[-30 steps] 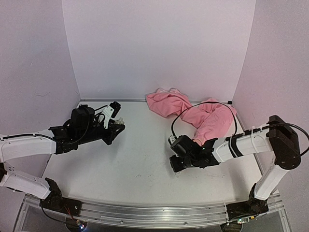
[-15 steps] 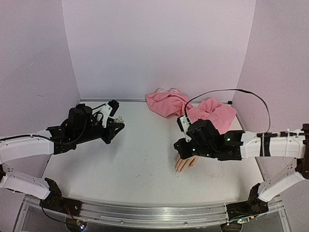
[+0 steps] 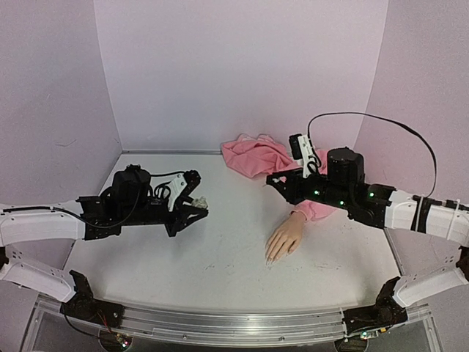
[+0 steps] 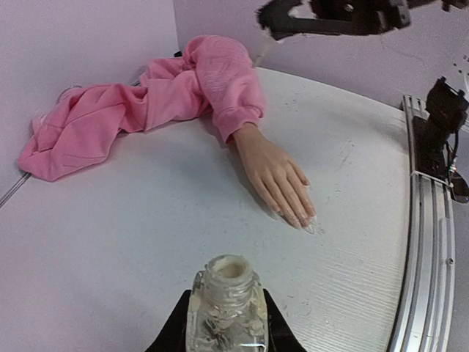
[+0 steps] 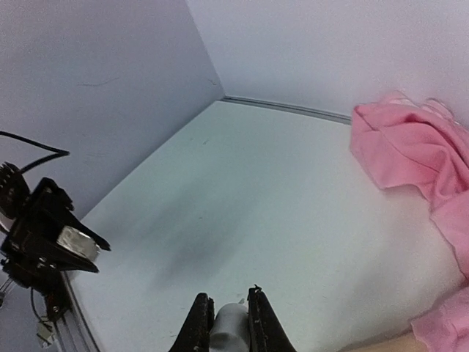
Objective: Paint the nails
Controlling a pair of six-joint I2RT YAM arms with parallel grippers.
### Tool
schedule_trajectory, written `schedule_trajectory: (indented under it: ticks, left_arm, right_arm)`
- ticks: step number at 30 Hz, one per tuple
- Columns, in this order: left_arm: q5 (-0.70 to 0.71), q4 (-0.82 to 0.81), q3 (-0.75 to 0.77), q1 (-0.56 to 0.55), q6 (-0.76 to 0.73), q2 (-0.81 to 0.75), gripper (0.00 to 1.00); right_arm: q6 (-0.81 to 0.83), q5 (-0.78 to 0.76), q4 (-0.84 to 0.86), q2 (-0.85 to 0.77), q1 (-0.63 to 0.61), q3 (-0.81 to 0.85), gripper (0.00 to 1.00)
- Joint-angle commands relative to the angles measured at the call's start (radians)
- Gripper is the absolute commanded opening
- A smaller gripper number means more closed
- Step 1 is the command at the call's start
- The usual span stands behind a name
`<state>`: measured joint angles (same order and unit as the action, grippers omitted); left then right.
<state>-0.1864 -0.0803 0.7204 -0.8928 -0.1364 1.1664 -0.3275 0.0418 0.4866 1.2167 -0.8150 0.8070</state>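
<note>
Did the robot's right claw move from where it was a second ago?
Yes. The right gripper was low over the beige mannequin hand, hiding it; now it has swung back toward the crumpled pink hoodie by the back wall.

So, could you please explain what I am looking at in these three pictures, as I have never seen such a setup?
These are two robot arms bolted at the near edge of a white table. The wide picture comes from a fixed camera above and behind them; the other two come from a camera on each wrist. On the table lies a beige mannequin hand, palm down, in the sleeve of a pink hoodie. The left gripper is shut on a small clear bottle with its mouth open. The right gripper, raised off the table, pinches a small pale piece, perhaps the bottle's cap; I cannot tell. The task's nails are on that hand's fingertips.
</note>
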Motion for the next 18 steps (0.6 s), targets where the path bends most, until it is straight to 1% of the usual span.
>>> schedule_trajectory:
  ticks: [1,4,8,10,14,18]
  left_arm:
    - [-0.055,-0.067,0.068,-0.059,-0.071,0.009,0.0]
    - [-0.097,-0.067,0.073,-0.076,-0.07,0.033,0.0]
    - [-0.142,-0.065,0.088,-0.09,-0.088,0.068,0.0]
    - [-0.154,-0.066,0.09,-0.092,-0.099,0.077,0.0]
    - [-0.17,-0.064,0.095,-0.092,-0.117,0.089,0.0]
    - [-0.191,-0.057,0.102,-0.092,-0.123,0.113,0.0]
  right_arm:
    - [0.033,0.328,0.162,0.025,-0.002,0.095,0.0]
    - [0.02,0.399,0.206,0.027,-0.001,0.099,0.0]
    - [0.026,0.598,0.236,0.088,-0.002,0.134,0.0]
    - [0.028,0.665,0.239,0.114,-0.006,0.142,0.0]
    - [0.055,0.624,0.227,0.113,-0.036,0.135,0.0]
    - [0.102,0.6,0.172,0.136,-0.072,0.175,0.0]
